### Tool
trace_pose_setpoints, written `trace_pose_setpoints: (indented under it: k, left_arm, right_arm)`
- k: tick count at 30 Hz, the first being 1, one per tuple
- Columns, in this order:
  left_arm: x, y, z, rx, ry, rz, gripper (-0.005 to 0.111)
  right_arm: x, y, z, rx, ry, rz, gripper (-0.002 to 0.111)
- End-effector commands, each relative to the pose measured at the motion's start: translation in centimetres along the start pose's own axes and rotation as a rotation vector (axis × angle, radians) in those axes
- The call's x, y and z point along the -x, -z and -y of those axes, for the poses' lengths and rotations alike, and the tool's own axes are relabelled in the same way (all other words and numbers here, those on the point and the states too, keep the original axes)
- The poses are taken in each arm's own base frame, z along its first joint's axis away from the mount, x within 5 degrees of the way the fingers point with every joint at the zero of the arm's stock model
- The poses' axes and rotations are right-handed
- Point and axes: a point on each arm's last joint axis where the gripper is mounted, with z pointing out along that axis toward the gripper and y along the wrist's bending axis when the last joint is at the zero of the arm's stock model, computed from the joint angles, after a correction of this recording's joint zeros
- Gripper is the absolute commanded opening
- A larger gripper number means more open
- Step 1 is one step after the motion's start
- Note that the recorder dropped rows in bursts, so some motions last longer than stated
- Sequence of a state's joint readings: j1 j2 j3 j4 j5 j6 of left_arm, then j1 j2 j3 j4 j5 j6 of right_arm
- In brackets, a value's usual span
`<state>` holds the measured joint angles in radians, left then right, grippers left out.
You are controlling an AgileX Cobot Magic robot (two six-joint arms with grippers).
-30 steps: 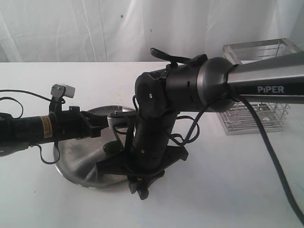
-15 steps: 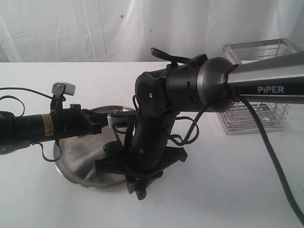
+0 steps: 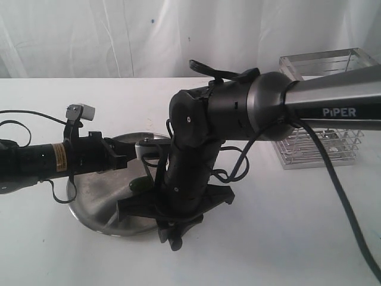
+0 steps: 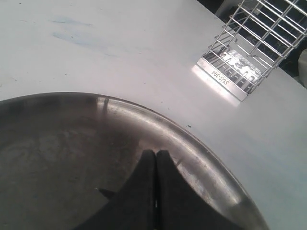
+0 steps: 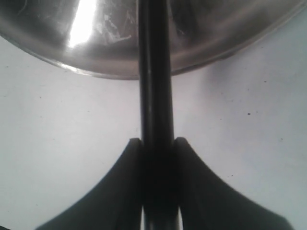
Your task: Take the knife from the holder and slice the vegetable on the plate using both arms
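– Knife (image 5: pixel 154 72) out of the holder (image 3: pixel 321 143) yet, and who has it?

– Yes. Start wide, though: a white bench (image 3: pixel 286 238), with both arms bent in over its middle. The right arm (image 3: pixel 196 161), the bulky one, folds down over the edge of the plate (image 3: pixel 95 205) nearest the camera. The left arm (image 3: pixel 36 161) reaches in level from its side. The holder stands well apart on the right, with no knife showing in it.

– What has moved in the last second?

– Nothing to speak of. The left arm has stayed where it was. The right wrist has kept its place over the plate too. I read that as a slicing stroke being set up, not a retreat.

– The tools?

– Right tool (image 5: pixel 156 143) is clamped on the knife's black handle. The knife runs straight out from between its fingers and crosses the plate's rim. Left tool (image 4: pixel 156 155) is closed tight on nothing, its tips hanging over the plate's inner slope.

– And the vegetable (image 3: pixel 138 186)?

– It's a small dark green lump on the plate, just beside the right tool's body and apart from the left tool's tips. Neither wrist view shows it, so I can't tell whether the blade touches it. Nothing steadies it, so it may well roll under the blade.
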<state>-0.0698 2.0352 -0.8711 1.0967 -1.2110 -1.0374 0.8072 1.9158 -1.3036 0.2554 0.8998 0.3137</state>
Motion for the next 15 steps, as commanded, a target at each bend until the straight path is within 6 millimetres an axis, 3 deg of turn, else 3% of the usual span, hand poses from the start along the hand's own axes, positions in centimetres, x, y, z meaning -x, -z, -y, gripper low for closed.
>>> trace_pose_setpoints:
  k: [1, 15]
  left_arm:
    - [0.02, -0.13, 0.13, -0.016, -0.003, -0.001, 0.0]
    - [0.02, -0.13, 0.13, -0.016, -0.003, -0.001, 0.0]
  right_arm:
    - [0.01, 0.08, -0.08, 0.01, -0.01, 0.007, 0.0]
    - [0.22, 0.09, -0.21, 0.025, -0.017, 0.029, 0.0]
